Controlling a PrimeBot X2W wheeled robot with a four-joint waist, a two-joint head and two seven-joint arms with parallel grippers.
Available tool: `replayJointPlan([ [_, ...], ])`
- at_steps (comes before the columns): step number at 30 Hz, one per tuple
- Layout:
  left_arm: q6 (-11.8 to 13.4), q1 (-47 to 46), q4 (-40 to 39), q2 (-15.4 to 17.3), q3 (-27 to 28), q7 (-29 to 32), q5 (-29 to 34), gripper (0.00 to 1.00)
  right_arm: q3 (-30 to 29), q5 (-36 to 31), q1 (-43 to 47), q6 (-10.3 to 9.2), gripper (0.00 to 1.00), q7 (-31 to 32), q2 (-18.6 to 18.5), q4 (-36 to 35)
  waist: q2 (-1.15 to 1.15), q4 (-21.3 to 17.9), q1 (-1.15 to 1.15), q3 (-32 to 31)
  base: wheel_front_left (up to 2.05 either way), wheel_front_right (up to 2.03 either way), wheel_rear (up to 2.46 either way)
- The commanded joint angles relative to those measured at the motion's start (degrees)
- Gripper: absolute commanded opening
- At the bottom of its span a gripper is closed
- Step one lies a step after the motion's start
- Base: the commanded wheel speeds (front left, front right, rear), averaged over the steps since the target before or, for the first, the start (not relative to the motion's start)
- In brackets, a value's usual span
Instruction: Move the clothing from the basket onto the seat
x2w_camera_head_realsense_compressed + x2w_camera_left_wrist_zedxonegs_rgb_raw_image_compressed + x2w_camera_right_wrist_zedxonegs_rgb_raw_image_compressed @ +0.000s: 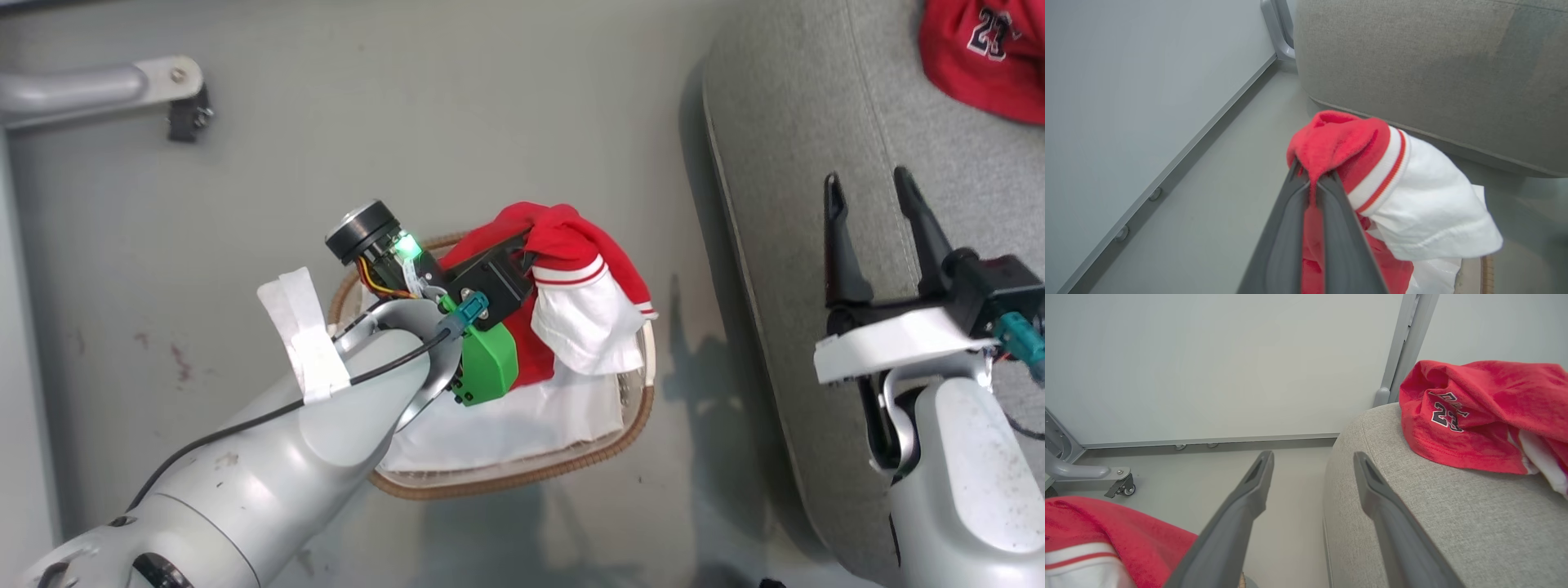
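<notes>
My left gripper [529, 245] is shut on a red garment with white trim [584, 278], pinching a fold of red cloth; the left wrist view shows the cloth [1339, 143] bunched over the closed fingertips [1312, 183]. The garment hangs above the brown-rimmed basket [633, 433] on the floor. A second red garment marked "23" [984, 53] lies on the grey seat [800, 163], also clear in the right wrist view [1478, 412]. My right gripper [872, 192] is open and holds nothing, hovering over the seat's near edge [1372, 465].
The basket's white liner [506, 425] lies spread inside it. A grey metal leg with a castor [175, 98] stands on the floor at the upper left. A pale wall with a skirting strip [1208, 439] runs behind the seat.
</notes>
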Motion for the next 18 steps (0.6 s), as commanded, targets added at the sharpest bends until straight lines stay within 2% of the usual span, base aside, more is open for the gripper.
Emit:
replayJointPlan([
  [1,0.2,-0.5,-1.2,0.5,0.7,-0.2,0.8,0.00,0.1,-0.5,1.6,-0.08,1.00,-0.1,-0.2,0.5,0.00,4.6,0.00,-8.1,0.00,0.00,0.00],
  [9,-0.3,-4.0,-5.0,2.6,3.5,-0.2,3.0,0.00,0.8,-1.2,5.1,-0.08,1.00,-0.1,-0.2,2.1,0.00,5.1,0.00,-16.4,0.00,0.00,0.00],
  [18,-0.8,-8.7,-5.3,5.1,6.9,-0.2,2.3,0.00,3.2,-1.3,6.5,-0.08,1.00,-0.1,-0.2,3.1,0.00,4.0,0.00,-22.8,0.00,0.00,0.00],
])
